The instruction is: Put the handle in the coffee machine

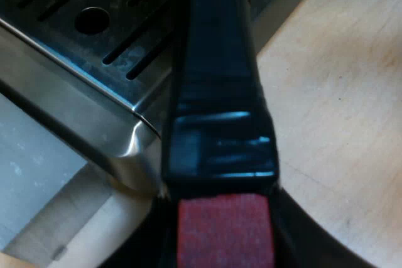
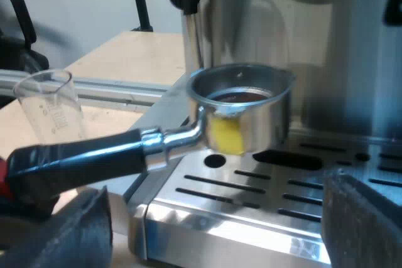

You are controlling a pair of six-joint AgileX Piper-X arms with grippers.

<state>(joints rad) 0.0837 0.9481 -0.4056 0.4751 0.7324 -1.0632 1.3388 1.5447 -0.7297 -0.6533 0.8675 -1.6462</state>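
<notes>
Holder (image 2: 251, 123), shiny metal bowl, black handle, red end, clamped in left claw (image 1: 223, 243); right claw (image 2: 213, 218) apart.

We see a silver holder (image 2: 245, 114), yellow patch, black handle (image 2: 81, 155), red end (image 1: 225, 230); slotted silver tray (image 2: 251, 196) between our right gripper's (image 2: 217, 227) jaws.

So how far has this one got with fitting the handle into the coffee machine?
Done: the holder is off the table, dark grounds in its basket. In hand: the left end effector grips its handle at the red end, holding it over the drip tray. Left: raise it and lock it into the machine. The right end effector is open.
</notes>
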